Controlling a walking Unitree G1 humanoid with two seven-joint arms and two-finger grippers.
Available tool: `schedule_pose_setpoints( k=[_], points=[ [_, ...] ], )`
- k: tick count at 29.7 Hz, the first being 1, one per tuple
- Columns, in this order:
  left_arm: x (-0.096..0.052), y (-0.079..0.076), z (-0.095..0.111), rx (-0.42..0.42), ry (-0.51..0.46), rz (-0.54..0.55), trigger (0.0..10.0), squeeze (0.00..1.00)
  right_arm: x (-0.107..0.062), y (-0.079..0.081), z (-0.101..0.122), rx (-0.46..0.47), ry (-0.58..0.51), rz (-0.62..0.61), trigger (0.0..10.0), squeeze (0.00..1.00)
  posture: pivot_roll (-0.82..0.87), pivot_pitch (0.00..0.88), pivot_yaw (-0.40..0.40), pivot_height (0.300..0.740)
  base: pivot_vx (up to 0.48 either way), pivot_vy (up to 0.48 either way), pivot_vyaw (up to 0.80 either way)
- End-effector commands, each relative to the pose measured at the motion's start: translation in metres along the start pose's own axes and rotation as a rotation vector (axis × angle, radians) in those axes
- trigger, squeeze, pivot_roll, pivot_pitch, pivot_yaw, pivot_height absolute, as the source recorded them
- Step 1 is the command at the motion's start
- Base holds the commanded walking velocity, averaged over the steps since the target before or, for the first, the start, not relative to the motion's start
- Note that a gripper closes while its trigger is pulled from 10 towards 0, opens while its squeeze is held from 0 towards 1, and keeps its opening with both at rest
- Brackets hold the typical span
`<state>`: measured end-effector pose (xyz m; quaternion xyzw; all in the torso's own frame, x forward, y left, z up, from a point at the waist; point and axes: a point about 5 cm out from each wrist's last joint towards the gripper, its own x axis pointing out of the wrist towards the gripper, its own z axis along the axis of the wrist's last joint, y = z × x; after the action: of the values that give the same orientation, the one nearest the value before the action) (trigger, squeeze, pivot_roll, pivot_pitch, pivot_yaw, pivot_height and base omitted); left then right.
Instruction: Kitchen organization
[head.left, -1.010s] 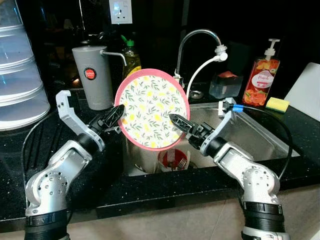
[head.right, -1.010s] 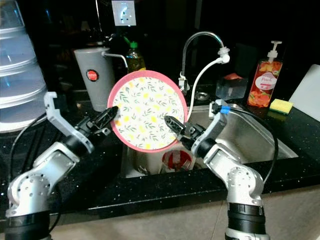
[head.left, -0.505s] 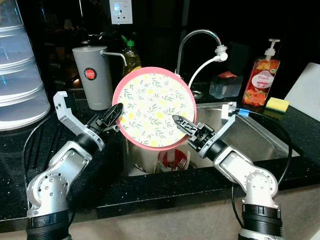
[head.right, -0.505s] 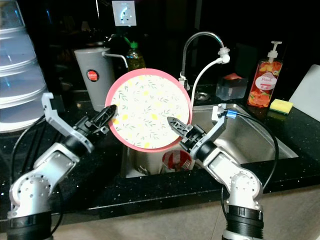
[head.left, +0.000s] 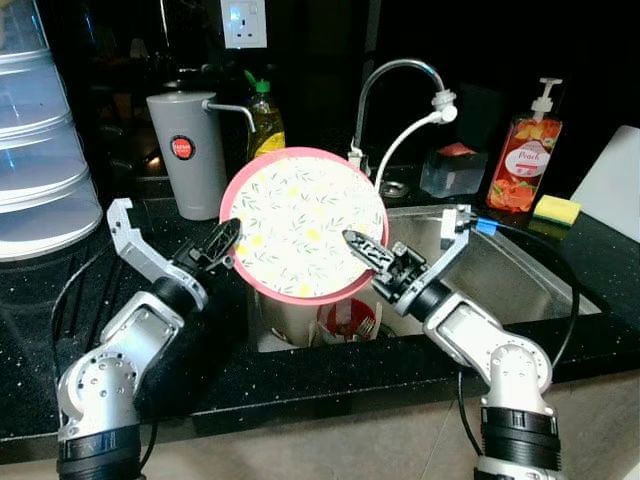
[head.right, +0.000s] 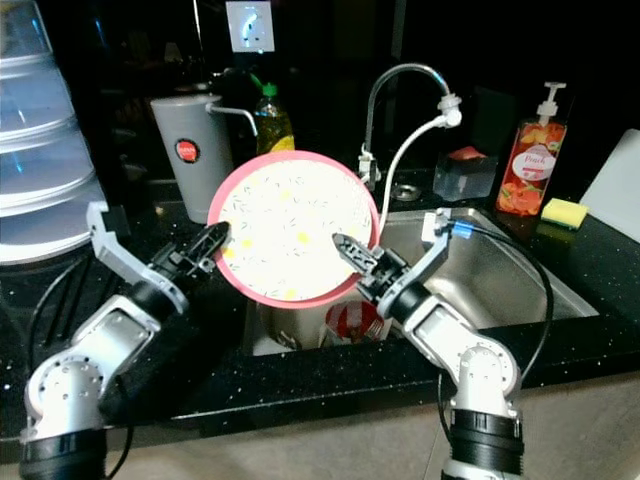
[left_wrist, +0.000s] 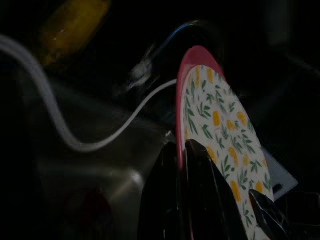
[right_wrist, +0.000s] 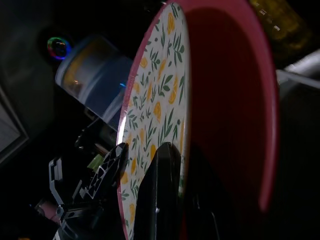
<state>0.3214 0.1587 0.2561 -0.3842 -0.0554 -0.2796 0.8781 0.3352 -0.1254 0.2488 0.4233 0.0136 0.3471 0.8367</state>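
A round plate (head.left: 303, 222) with a lemon-and-leaf pattern, against a larger pink dish, is held up on edge over the left end of the steel sink (head.left: 510, 278), its face toward me. My left gripper (head.left: 232, 237) is shut on its left rim. My right gripper (head.left: 354, 243) is shut on its lower right rim. In the left wrist view the plate (left_wrist: 215, 120) runs edge-on between the black fingers (left_wrist: 205, 192). The right wrist view has the plate (right_wrist: 160, 100) clamped the same way. Below it in the sink sits a red cup (head.left: 345, 318) with a fork.
A grey jug (head.left: 188, 150) and a green-capped bottle (head.left: 262, 115) stand behind the plate. The curved tap (head.left: 395, 80) with a white hose rises behind the sink. A peach soap dispenser (head.left: 519, 150) and yellow sponge (head.left: 555, 209) sit at right, stacked clear containers (head.left: 40, 150) at left.
Both arms have carried the plate a little down and leftward, and its face has tipped back so it looks wider and flatter. Both grippers keep their hold.
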Motion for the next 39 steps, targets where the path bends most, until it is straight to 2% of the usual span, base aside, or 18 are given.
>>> schedule_pose_setpoints(
  k=[1, 3, 4, 10, 11, 15, 18, 19, 20, 22, 27, 28, 30, 31, 37, 38, 39],
  points=[
    [0.011, -0.005, -0.007, -0.040, 0.062, 0.012, 10.0, 0.00, 0.004, -0.018, -0.022, 0.029, 0.100, -0.124, 10.0, 0.00, -0.04, 0.038, -0.006, 0.740, 0.000, 0.000, 0.00],
    [0.013, -0.002, -0.010, -0.032, 0.081, 0.046, 10.0, 0.00, 0.005, -0.021, -0.025, 0.038, 0.114, -0.141, 10.0, 0.00, -0.04, 0.038, -0.004, 0.740, 0.000, 0.000, 0.00],
    [0.017, 0.003, -0.013, -0.018, 0.126, 0.101, 10.0, 0.00, 0.008, -0.027, -0.029, 0.050, 0.133, -0.168, 10.0, 0.00, -0.04, 0.034, -0.002, 0.740, 0.000, 0.000, 0.00],
    [0.029, 0.012, -0.010, -0.025, 0.188, 0.170, 10.0, 0.00, 0.018, -0.034, -0.024, 0.042, 0.137, -0.200, 10.0, 0.00, -0.03, 0.035, -0.003, 0.740, 0.000, 0.000, 0.00],
    [0.039, 0.014, -0.007, -0.004, 0.217, 0.200, 10.0, 0.00, 0.024, -0.037, -0.017, 0.004, 0.124, -0.233, 10.0, 0.00, -0.03, 0.034, -0.003, 0.740, 0.000, 0.000, 0.00],
    [0.057, 0.017, -0.004, 0.043, 0.266, 0.257, 10.0, 0.00, 0.030, -0.043, -0.001, -0.030, 0.083, -0.309, 10.0, 0.00, -0.03, 0.032, -0.010, 0.740, 0.000, 0.000, 0.00],
    [0.069, 0.017, -0.007, 0.114, 0.298, 0.286, 10.0, 0.00, 0.031, -0.050, 0.007, -0.029, 0.065, -0.369, 10.0, 0.00, -0.03, 0.034, -0.009, 0.740, 0.000, 0.000, 0.00],
    [0.069, 0.017, -0.007, 0.114, 0.298, 0.286, 10.0, 0.00, 0.031, -0.050, 0.007, -0.029, 0.065, -0.369, 10.0, 0.00, -0.03, 0.034, -0.009, 0.740, 0.000, 0.000, 0.00],
    [0.079, 0.015, -0.015, 0.169, 0.331, 0.286, 10.0, 0.00, 0.031, -0.057, 0.012, -0.022, 0.063, -0.422, 10.0, 0.00, -0.03, 0.037, -0.006, 0.740, 0.000, 0.000, 0.00],
    [0.087, 0.013, -0.027, 0.162, 0.367, 0.283, 10.0, 0.00, 0.029, -0.067, 0.015, -0.017, 0.052, -0.488, 10.0, 0.00, -0.04, 0.041, -0.001, 0.740, 0.000, 0.000, 0.00],
    [0.091, 0.012, -0.032, 0.158, 0.382, 0.286, 10.0, 0.00, 0.028, -0.072, 0.018, -0.004, 0.033, -0.517, 10.0, 0.00, -0.04, 0.043, 0.002, 0.740, 0.000, 0.000, 0.00],
    [0.093, 0.014, -0.034, 0.135, 0.377, 0.293, 10.0, 0.13, 0.024, -0.077, 0.019, 0.027, 0.015, -0.530, 10.0, 0.00, -0.04, 0.044, 0.002, 0.740, 0.000, 0.000, 0.00],
    [0.093, 0.014, -0.035, 0.125, 0.372, 0.293, 10.0, 0.13, 0.022, -0.080, 0.019, 0.037, 0.010, -0.536, 10.0, 0.00, -0.04, 0.044, 0.002, 0.740, 0.000, 0.000, 0.00],
    [0.094, 0.015, -0.034, 0.116, 0.363, 0.287, 10.0, 1.00, 0.020, -0.082, 0.018, 0.050, 0.008, -0.539, 10.0, 0.00, -0.04, 0.047, 0.002, 0.740, 0.000, 0.000, 0.00],
    [0.095, 0.018, -0.030, 0.126, 0.348, 0.267, 10.0, 1.00, 0.016, -0.089, 0.012, 0.077, 0.020, -0.538, 10.0, 0.00, -0.04, 0.048, -0.004, 0.740, 0.000, 0.000, 0.00],
    [0.095, 0.018, -0.029, 0.116, 0.342, 0.268, 10.0, 0.00, 0.016, -0.090, 0.011, 0.079, 0.022, -0.536, 10.0, 0.00, -0.04, 0.048, -0.005, 0.740, 0.000, 0.000, 0.00],
    [0.094, 0.019, -0.027, 0.116, 0.334, 0.271, 10.0, 0.00, 0.017, -0.090, 0.012, 0.077, 0.022, -0.533, 10.0, 0.00, -0.04, 0.045, -0.007, 0.740, 0.000, 0.000, 0.00]
  ],
)
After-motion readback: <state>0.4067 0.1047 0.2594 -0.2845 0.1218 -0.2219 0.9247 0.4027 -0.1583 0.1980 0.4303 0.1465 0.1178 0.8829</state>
